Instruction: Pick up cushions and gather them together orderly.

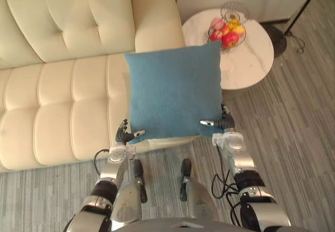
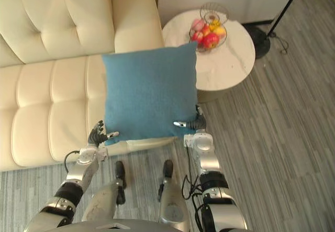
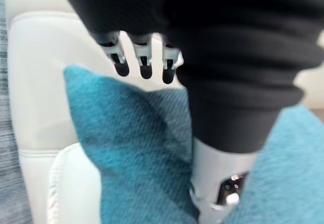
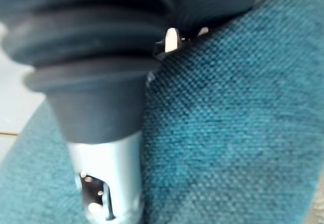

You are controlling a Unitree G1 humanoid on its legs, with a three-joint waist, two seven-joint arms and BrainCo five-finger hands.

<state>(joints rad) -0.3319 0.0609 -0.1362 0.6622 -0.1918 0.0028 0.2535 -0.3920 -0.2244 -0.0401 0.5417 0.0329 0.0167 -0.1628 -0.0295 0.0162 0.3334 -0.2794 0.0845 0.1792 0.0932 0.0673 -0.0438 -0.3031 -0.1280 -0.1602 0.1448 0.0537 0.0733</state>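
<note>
A blue cushion (image 1: 174, 90) lies flat at the centre of the frame, facing the camera. The left hand (image 1: 124, 134) reaches its lower left corner and the right hand (image 1: 224, 122) its lower right corner, each with a thumb laid across the front of the cloth. Behind the cushion, a cream tufted sofa (image 1: 52, 85) takes up the left half. At the upper right stands a round white table (image 1: 254, 59), and a wire basket (image 1: 230, 13) of fruit sits on it. Beside the table is a dark lamp stand (image 1: 306, 4) on grey plank floor (image 1: 293, 132).
</note>
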